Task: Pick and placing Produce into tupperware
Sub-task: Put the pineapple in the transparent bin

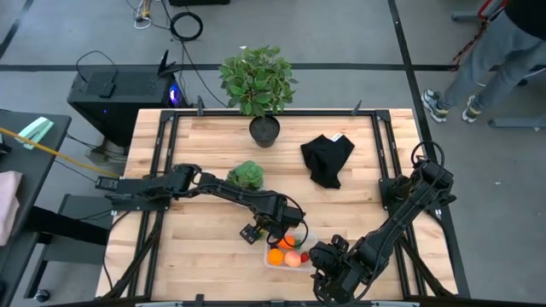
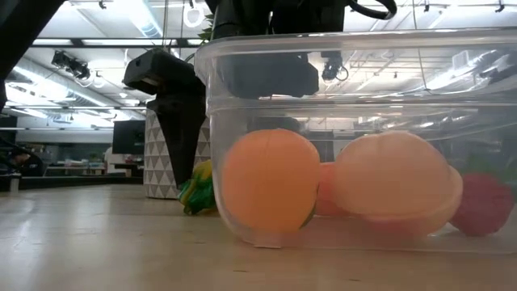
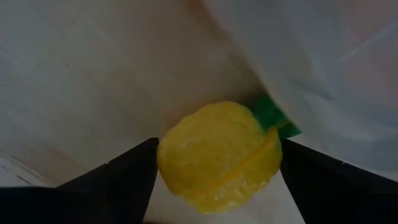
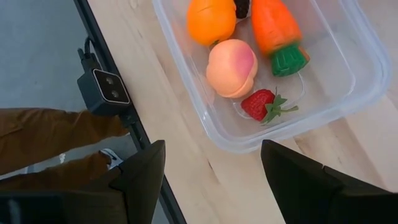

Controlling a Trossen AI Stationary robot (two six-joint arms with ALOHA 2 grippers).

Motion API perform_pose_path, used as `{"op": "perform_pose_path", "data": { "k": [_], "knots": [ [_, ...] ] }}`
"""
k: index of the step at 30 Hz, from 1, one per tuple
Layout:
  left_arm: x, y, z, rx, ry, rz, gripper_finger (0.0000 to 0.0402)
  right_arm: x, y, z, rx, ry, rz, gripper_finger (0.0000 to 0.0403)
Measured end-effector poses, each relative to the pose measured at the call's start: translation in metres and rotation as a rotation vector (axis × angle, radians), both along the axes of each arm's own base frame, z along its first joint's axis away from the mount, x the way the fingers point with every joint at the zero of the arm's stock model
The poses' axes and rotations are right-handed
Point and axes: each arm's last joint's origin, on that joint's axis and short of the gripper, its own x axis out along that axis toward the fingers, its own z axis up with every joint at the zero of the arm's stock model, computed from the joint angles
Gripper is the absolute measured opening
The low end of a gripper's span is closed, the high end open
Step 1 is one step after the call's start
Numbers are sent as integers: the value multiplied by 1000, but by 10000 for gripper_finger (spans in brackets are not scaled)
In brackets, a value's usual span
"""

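The left gripper is down at the table beside the clear container, its fingers set either side of a yellow lemon with a green leaf. They look to be right against it, though I cannot tell whether they truly grip it. The lemon sits on the wooden table just outside the container's wall. Inside lie an orange ball, a peach, a carrot and a small strawberry. The right gripper waits near the table's front edge, just beside the container, fingers apart and empty.
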Motion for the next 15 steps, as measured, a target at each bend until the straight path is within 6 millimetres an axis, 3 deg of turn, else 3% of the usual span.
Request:
{"op": "perform_pose_path", "data": {
  "k": [15],
  "knots": [
    [0,0,0,2,5,56,313,1,-1,0,-1,0,-3,272]
  ]
}}
